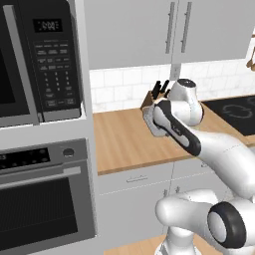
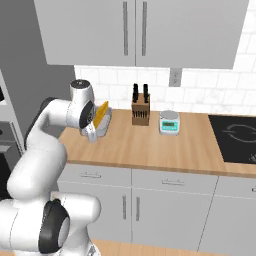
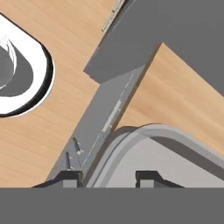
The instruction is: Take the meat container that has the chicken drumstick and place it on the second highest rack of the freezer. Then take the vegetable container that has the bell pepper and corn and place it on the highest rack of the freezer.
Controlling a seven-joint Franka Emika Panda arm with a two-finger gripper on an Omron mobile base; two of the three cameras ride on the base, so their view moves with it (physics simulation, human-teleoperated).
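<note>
My gripper (image 2: 92,131) hangs above the left end of the wooden counter (image 2: 150,147), shut on the rim of the vegetable container (image 2: 102,126), a pale grey tray held tilted on its edge. The yellow corn (image 2: 101,112) shows inside it; the bell pepper is hidden by the tray and the hand. In the hand view the tray's curved rim (image 3: 144,133) runs between my gripper's (image 3: 108,178) two dark fingertips. The left base view has the tray (image 1: 148,118) peeking out behind my forearm. The meat container, the chicken drumstick and the freezer with its racks are out of view.
A knife block (image 2: 141,111) and a small kitchen scale (image 2: 169,122) stand at the back of the counter. A black cooktop (image 2: 235,132) lies to the right. A microwave (image 1: 45,60) sits above a wall oven (image 1: 40,199) on the left. Wall cabinets (image 2: 135,30) hang overhead.
</note>
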